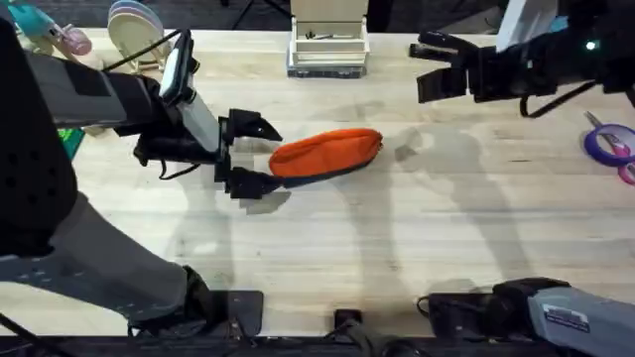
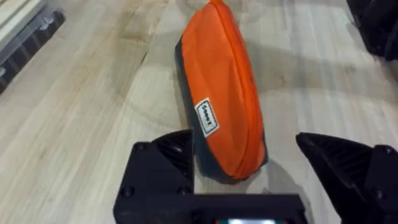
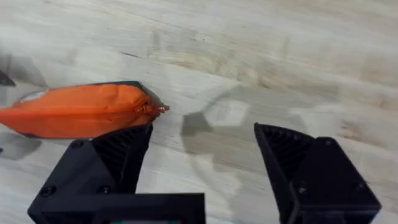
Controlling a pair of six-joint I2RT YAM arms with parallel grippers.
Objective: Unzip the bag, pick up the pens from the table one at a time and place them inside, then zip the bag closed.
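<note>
left gripper wide open, empty, straddling pencil pouch 9 o'clock end | right gripper open, empty, 1 o'clock | risk: pouch slides, zipper pull missed

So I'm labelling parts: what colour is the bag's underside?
Dark blue-grey, beneath the orange top of the bag; the left wrist view shows it best.

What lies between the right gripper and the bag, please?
Nothing: in the overhead view, bare table separates the open right gripper from the bag.

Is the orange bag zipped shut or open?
Shut: the bag shows a closed seam along its top, no dark lining showing.
</note>
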